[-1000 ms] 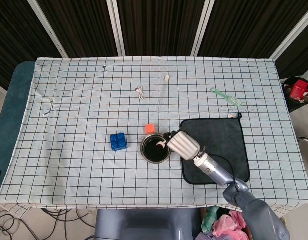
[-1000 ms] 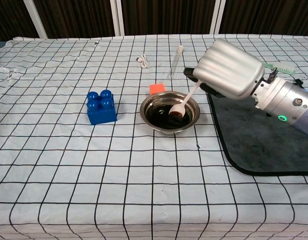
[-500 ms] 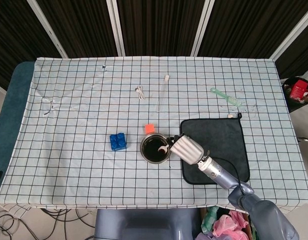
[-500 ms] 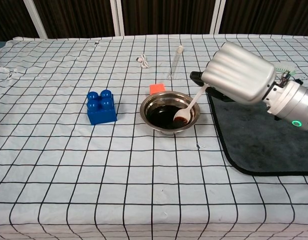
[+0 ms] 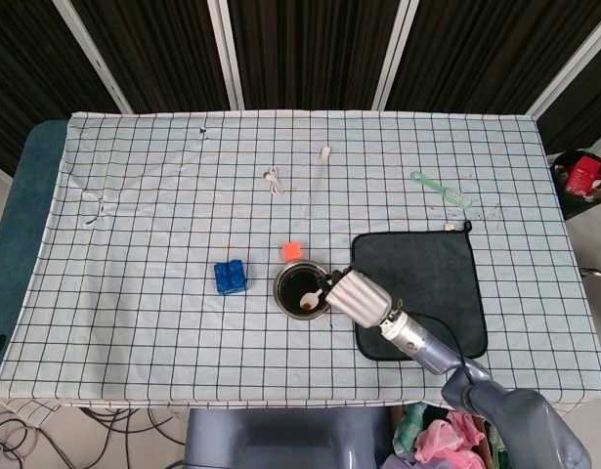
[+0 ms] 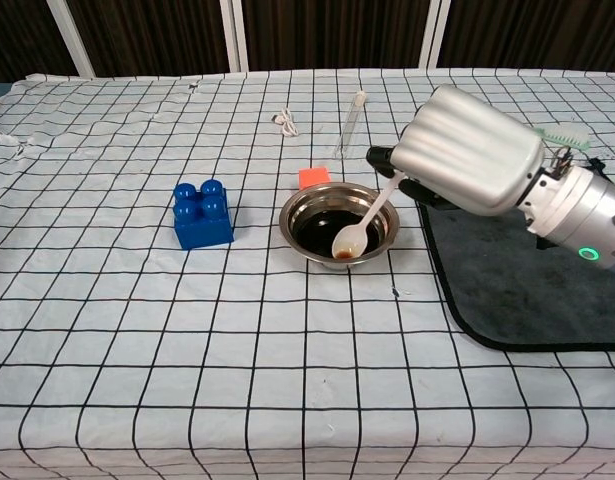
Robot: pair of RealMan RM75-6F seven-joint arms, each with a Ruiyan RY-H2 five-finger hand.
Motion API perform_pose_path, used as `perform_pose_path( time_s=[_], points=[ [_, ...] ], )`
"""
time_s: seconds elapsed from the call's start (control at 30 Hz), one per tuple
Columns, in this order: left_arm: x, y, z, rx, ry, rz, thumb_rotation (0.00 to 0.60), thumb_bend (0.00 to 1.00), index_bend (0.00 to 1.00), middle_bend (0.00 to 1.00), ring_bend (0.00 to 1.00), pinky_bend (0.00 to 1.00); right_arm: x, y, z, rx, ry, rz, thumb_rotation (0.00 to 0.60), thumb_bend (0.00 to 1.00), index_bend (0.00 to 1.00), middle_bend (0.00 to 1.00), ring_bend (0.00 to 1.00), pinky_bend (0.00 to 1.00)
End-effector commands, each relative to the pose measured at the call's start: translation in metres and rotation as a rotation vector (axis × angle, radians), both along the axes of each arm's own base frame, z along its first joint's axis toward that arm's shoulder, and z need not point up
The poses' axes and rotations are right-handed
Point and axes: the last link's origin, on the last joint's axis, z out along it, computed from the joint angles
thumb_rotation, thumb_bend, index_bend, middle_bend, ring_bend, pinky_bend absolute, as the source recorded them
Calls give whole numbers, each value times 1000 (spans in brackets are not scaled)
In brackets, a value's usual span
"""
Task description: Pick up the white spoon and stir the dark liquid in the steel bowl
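Right robot hand point(image 6: 474, 150) above checked tablecloth point(image 6: 137, 330), dark curtains point(image 5: 310, 49) behind.

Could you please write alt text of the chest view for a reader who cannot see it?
The robot's right hand holds a white spoon with its bowl end over the dark liquid in a steel bowl on a checked tablecloth. A blue block stands left of the bowl, and a dark mat lies right.

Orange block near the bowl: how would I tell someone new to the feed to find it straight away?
Start at the steel bowl of dark liquid mid-table, where the right hand holds the white spoon. Just behind the bowl's far rim lies the orange block. It is small, flat and orange, unlike the taller, studded blue brick to the bowl's left.
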Motion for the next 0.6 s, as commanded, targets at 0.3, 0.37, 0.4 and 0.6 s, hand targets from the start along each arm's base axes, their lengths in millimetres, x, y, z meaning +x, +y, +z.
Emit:
perform_pose_path(
  time_s=[0.3, 0.37, 0.4, 0.6],
  points=[
    [0, 0, 1, 7, -4, 1, 600, 195, 98, 5, 0, 0, 17, -5, -11, 16, -30, -1, 600, 388, 709, 817, 1000, 1000],
    [0, 0, 2, 9, -4, 1, 600, 195, 98, 5, 0, 0, 19, -6, -13, 22, -39, -8, 600, 388, 709, 817, 1000, 1000],
    [0, 0, 2, 9, -5, 1, 600, 195, 98, 5, 0, 0, 20, -7, -14, 24, -40, -10, 600, 388, 709, 817, 1000, 1000],
    [0, 0, 2, 9, -5, 3, 600, 196, 98, 5, 0, 0, 23, -11, -19, 19, -43, -23, 600, 388, 709, 817, 1000, 1000]
  ],
)
